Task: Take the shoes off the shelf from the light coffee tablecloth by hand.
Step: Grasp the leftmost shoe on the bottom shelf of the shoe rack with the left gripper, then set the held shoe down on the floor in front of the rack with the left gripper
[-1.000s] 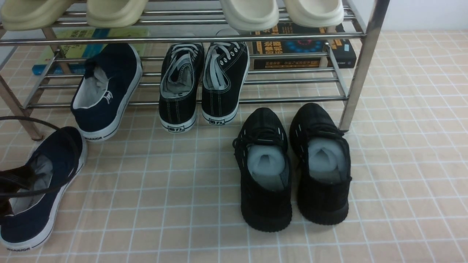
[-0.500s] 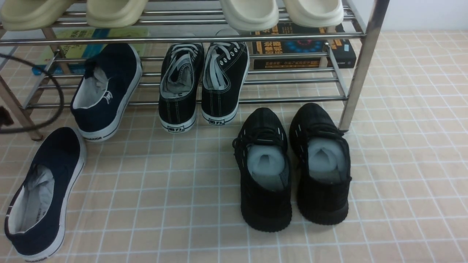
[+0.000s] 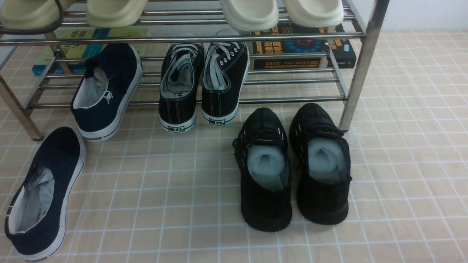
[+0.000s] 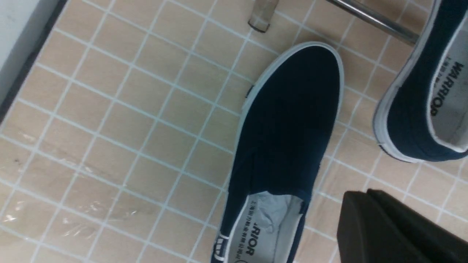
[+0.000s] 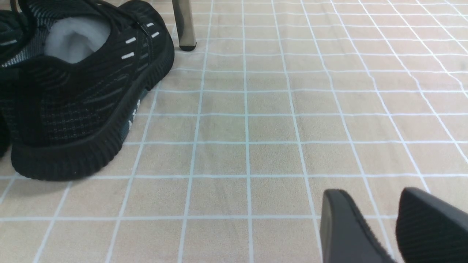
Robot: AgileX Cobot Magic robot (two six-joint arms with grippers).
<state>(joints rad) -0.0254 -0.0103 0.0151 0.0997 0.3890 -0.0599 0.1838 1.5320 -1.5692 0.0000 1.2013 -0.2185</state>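
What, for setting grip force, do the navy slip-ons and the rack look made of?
The near navy slip-on and the far navy slip-on: matte woven fabric, likely canvas, with no shine. Their white sole bands look like smooth rubber. Rack: polished metal tube, probably chrome-plated, judging by its mirror-like reflections.

The front view looks forward and down from mid-range over the shelf point(image 3: 360, 65) and tablecloth point(image 3: 182, 175). The left wrist view looks steeply down from close by; the navy shoes point(image 4: 289, 128) ahead of the left tool point(image 4: 369, 215) also appear in front. The right wrist view skims low; ahead of the right tool point(image 5: 367, 197), the black trainer point(image 5: 84, 91) and shelf leg point(image 5: 184, 22) are shared too.
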